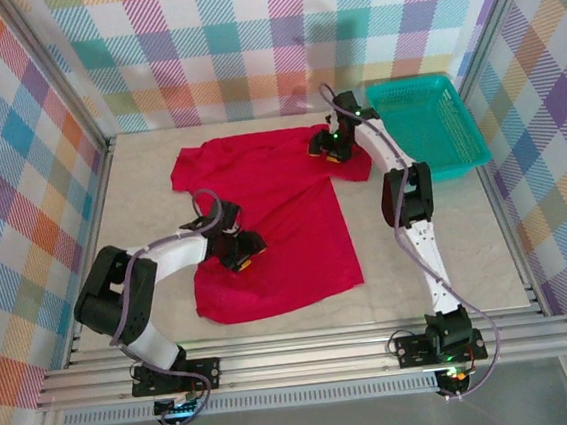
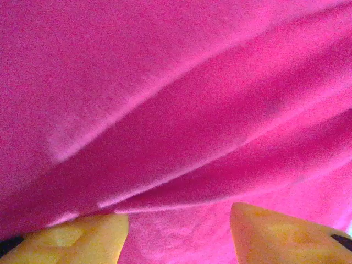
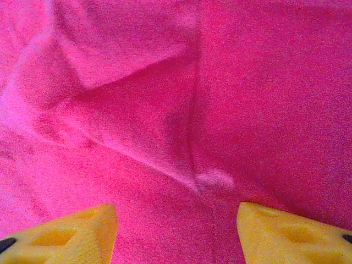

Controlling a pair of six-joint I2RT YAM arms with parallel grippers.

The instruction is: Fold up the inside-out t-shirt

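We see the shirt [image 1: 265,224] lying flat on the table [image 1: 459,256], left of the basket [image 1: 421,124], with its sleeve edge near the basket. The left gripper [image 1: 240,260] rests well left of the basket and the right gripper [image 1: 331,155] beside it. Both are half open on cloth, gripping nothing. Bare table lies in front of the basket.

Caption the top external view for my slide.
Open left pincer and open right pincer over bright red cloth t-shirt; teal plastic basket at right.

The pale table [image 1: 439,258] is carrying two things; the red t-shirt [image 1: 275,223] is lying spread on it, creased, passing beneath my left fingers [image 2: 82,236] and my right fingers [image 3: 66,236]; the teal basket [image 1: 426,128] is sitting just right of my right fingers.
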